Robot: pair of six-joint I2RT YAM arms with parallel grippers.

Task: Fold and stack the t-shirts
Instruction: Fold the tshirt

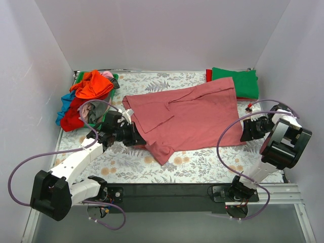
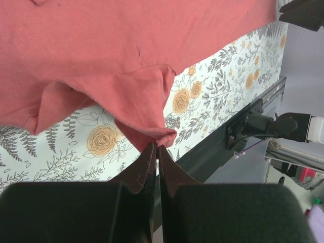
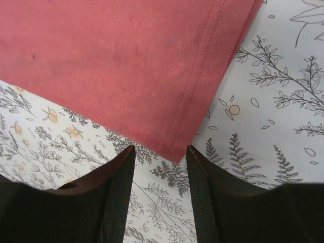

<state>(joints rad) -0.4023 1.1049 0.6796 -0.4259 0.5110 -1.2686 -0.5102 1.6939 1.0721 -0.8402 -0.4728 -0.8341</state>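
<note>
Seen from above, a loose heap of t-shirts [image 1: 86, 98] sits at about 10 o'clock on the desk [image 1: 202, 167]. An orange one is on top, with red, blue, grey, pink and a little green showing around it.

Just in front of the heap, the left hand [image 1: 135, 135] reaches toward 3 o'clock and meets the near-left edge of the dusty-rose t-shirt [image 1: 192, 116]. In its wrist view the left hand [image 2: 156, 148] has its jaws pressed together, clamped on a small bunched fold of the dusty-rose t-shirt [image 2: 101, 50]. The cloth is drawn up into a puckered point at the fingertips, and the fern-and-flower covering shows beneath it.

The dusty-rose t-shirt lies across the middle of the desk, mostly flat. It is creased along its left side, and a rumpled part trails toward 7 o'clock.

At about 1 o'clock a folded green t-shirt [image 1: 237, 81] lies on a red t-shirt [image 1: 208, 75], and the far right corner of the dusty-rose one touches or overlaps them.

The right hand [image 1: 251, 129] is at the shirt's 4 o'clock corner. In its wrist view the right hand [image 3: 161, 152] has its jaws apart. The stitched hem corner of the dusty-rose t-shirt [image 3: 116, 66] lies flat on the covering and points into the gap between the fingertips. Neither finger clearly presses on it.
</note>
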